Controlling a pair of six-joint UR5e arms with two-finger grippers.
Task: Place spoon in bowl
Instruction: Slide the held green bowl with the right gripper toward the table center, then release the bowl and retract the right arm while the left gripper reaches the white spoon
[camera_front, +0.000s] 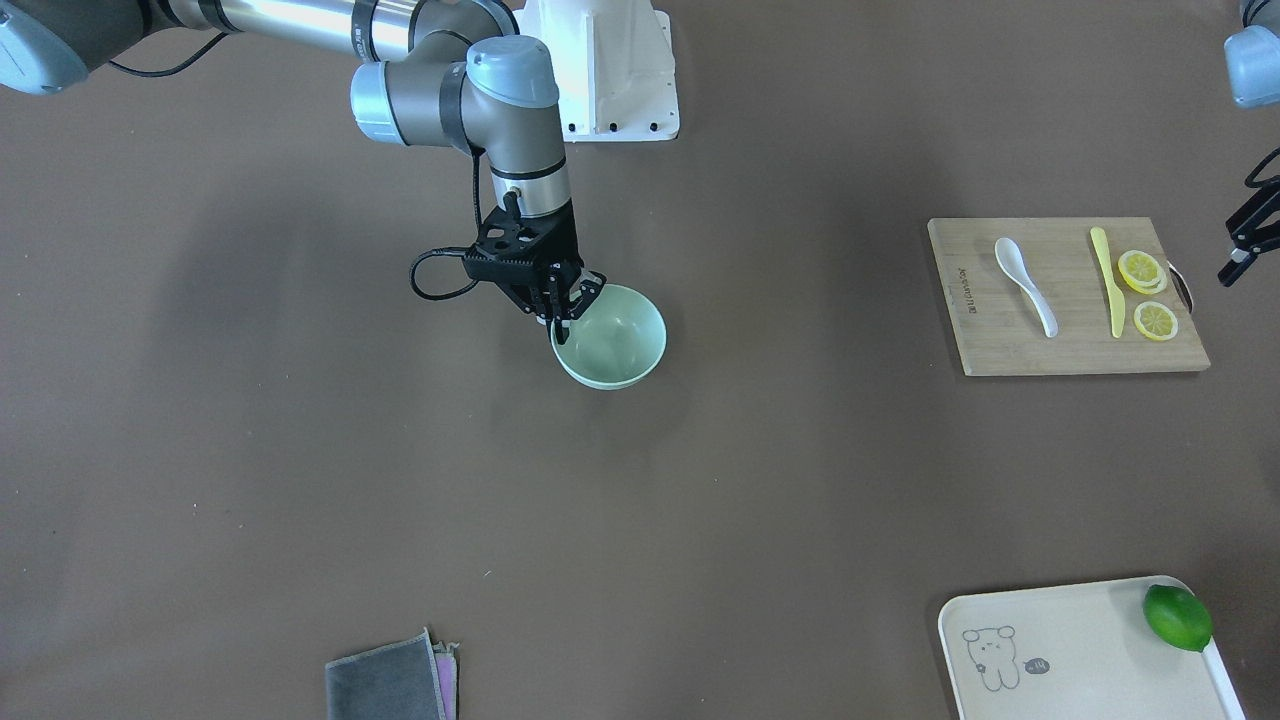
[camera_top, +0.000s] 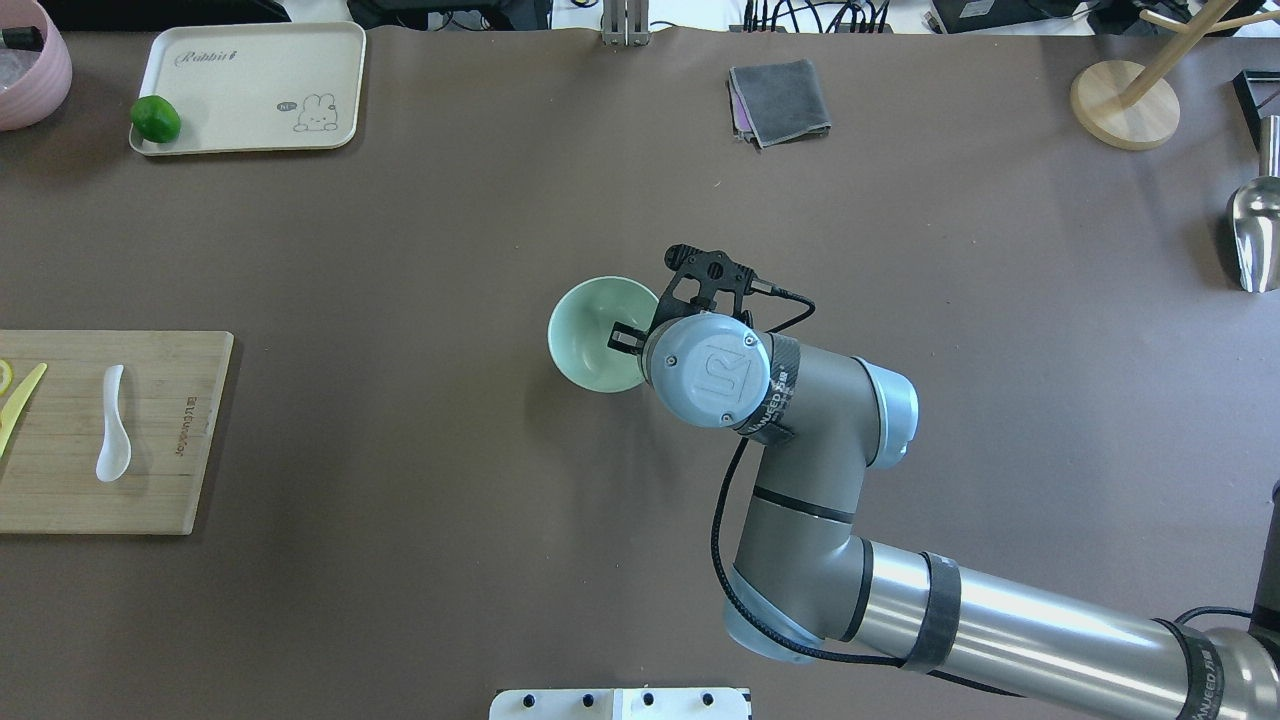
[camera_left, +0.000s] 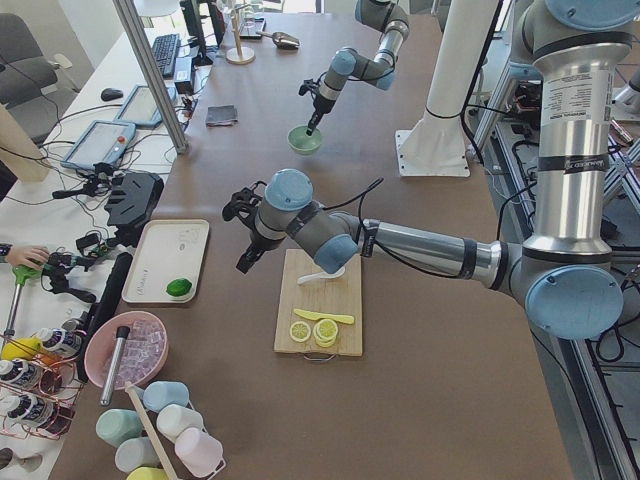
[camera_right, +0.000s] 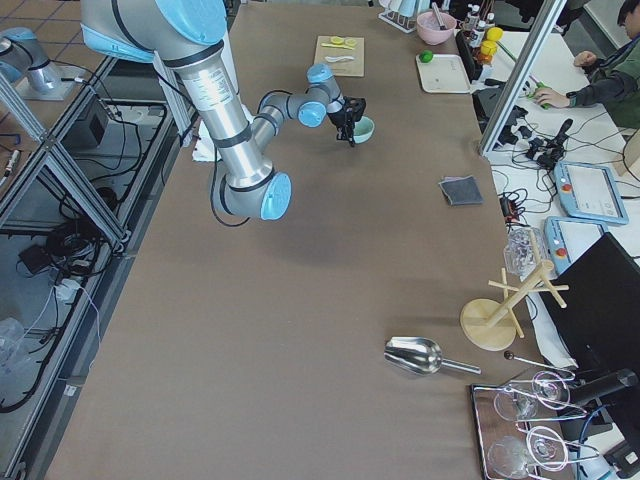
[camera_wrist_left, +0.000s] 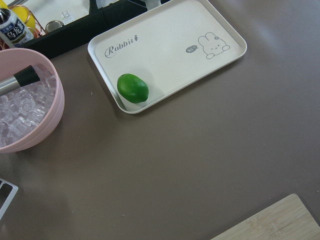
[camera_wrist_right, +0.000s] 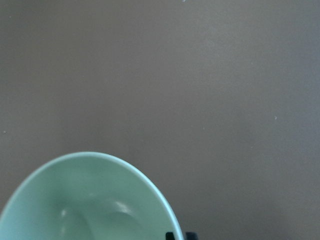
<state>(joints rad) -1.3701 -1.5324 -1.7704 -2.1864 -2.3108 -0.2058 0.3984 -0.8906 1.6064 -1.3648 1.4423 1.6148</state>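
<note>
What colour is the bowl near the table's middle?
The bowl is plain pale mint green, clearest in the front-facing view.

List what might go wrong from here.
1. The right gripper straddles the bowl rim; moving it could tip or drag the bowl.
2. The spoon lies flat on the cutting board beside the yellow knife; the left gripper might slip on it or nudge the knife.

A long brown tabletop (camera_top: 400, 250) sits under even light, an aluminium post (camera_left: 151, 75) and a cluttered white desk (camera_left: 80, 100) alongside it
</note>
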